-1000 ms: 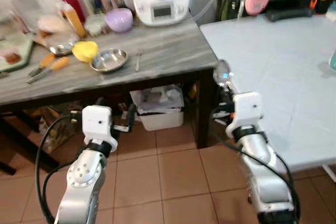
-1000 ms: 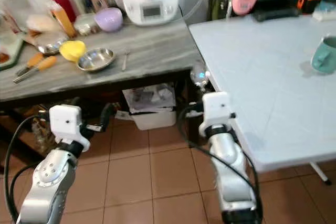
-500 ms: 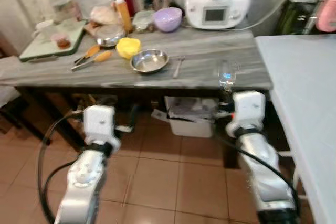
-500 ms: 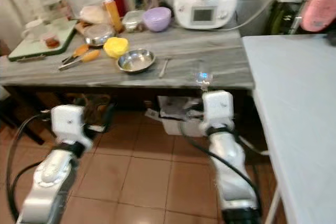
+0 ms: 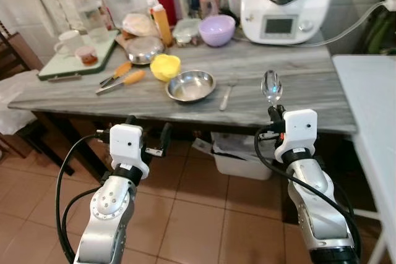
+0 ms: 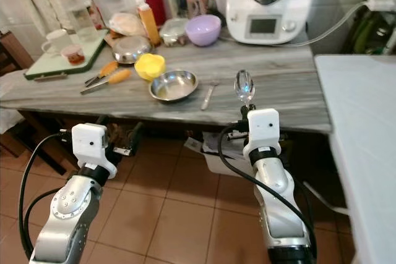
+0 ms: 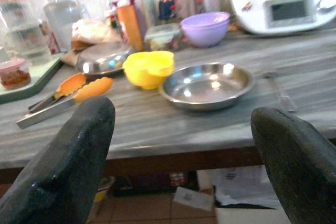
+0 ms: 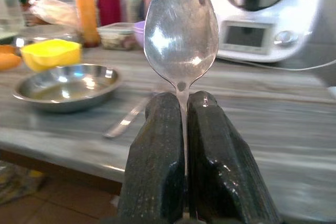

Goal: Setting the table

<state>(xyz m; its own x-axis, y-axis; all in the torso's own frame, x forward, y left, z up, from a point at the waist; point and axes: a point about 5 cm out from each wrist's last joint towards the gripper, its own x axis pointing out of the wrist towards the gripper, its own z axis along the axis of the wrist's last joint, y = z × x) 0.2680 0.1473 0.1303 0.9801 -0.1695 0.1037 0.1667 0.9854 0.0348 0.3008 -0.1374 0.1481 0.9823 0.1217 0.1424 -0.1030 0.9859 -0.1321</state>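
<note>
Grey marble-patterned desk (image 5: 297, 88) stands before the robot over a terracotta tile floor (image 5: 185, 214). Right gripper (image 8: 181, 109) is clamped on a spoon (image 8: 181, 30), handle pinched between both fingers, bowl upright, held at the desk's front edge. Left gripper (image 7: 184, 150) stands wide and empty, low before the desk. On the desk: steel bowl (image 5: 190, 85), a utensil (image 5: 226, 97) just beside it, yellow bowl (image 5: 166, 66), purple bowl (image 5: 216, 29), white appliance (image 5: 286, 1) at the back.
</note>
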